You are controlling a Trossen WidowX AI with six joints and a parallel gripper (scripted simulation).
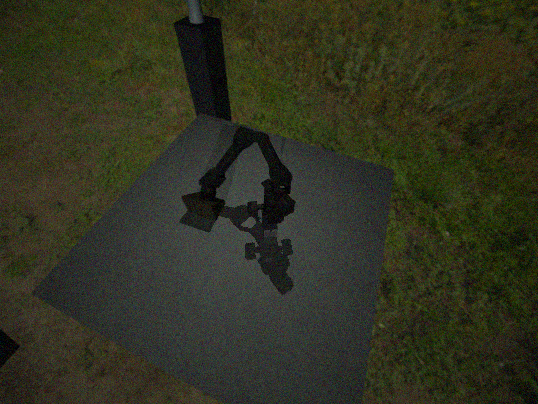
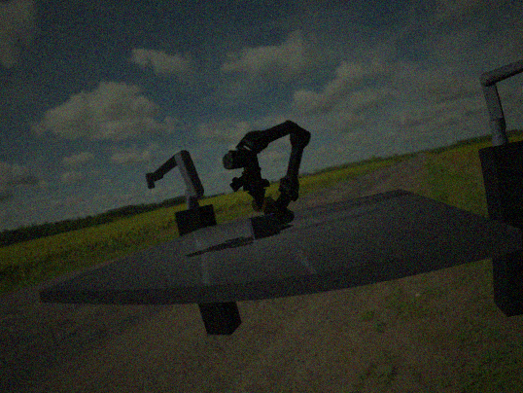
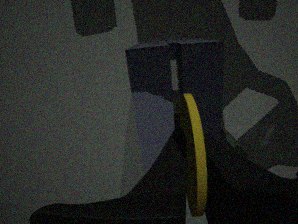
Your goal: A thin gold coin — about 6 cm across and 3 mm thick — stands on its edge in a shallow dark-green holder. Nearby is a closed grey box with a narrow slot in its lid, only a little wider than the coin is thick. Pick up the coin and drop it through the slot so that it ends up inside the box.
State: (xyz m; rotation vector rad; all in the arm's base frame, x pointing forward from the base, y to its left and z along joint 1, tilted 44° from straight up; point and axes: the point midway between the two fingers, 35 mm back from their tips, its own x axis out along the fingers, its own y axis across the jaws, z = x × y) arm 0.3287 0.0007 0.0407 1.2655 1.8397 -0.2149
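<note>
Top view, dim light. Grey, flat, angular bench (image 1: pixel 165 305) on grassy ground (image 1: pixel 460 260). Black jointed robot arm (image 1: pixel 274 159) makes an inverted V over the bench's far part. Its dark shadow (image 1: pixel 282 282) falls on the bench, reaching toward the near side. Tall black box-shaped pedestal (image 1: pixel 204 70) just past the far corner, grey cylindrical post (image 1: pixel 195 12) on top. Black block corner (image 1: pixel 6 347) at left edge, off the bench.
</note>
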